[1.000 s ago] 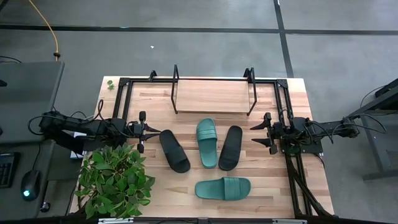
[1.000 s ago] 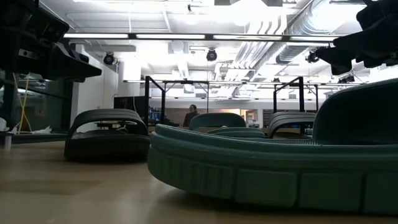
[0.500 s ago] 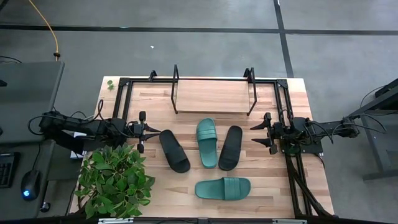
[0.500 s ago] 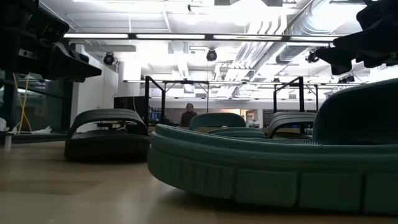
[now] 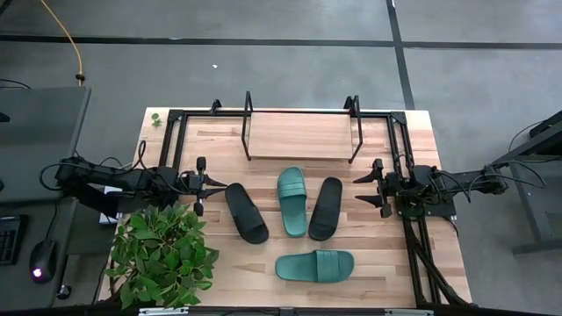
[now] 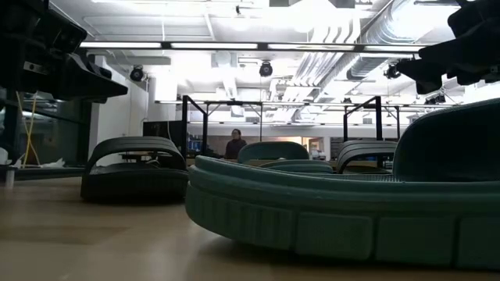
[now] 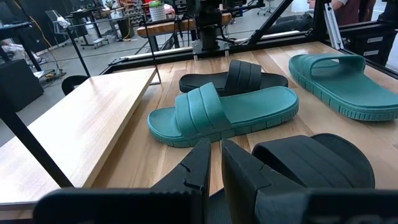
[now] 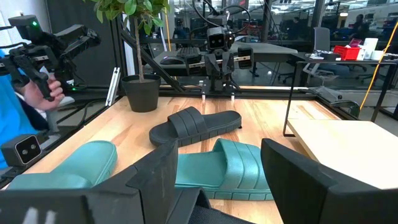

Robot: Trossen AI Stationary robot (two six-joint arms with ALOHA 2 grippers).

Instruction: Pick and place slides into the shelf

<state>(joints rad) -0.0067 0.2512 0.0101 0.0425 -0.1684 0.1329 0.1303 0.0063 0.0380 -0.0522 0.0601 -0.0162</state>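
Four slides lie on the wooden table in front of the shelf [image 5: 299, 136], soles down. They are a black slide [image 5: 247, 212] at left, a teal slide [image 5: 292, 201] and a black slide [image 5: 325, 208] side by side in the middle, and a second teal slide [image 5: 314, 265] lying crosswise near the front edge. The shelf's light board [image 7: 81, 124] has nothing on it. My left gripper [image 5: 213, 183] waits shut at the table's left side, just left of the black slide [image 7: 317, 162]. My right gripper [image 5: 360, 189] waits open at the right side, pointing at the slides [image 8: 196, 124].
A potted plant [image 5: 162, 254] fills the near left corner, close beside my left arm. Black metal frames [image 5: 176, 140] run along the table's left, far and right sides. A person in blue [image 8: 18, 93] stands beyond the table's near side. Bare wood lies between the slides and the shelf.
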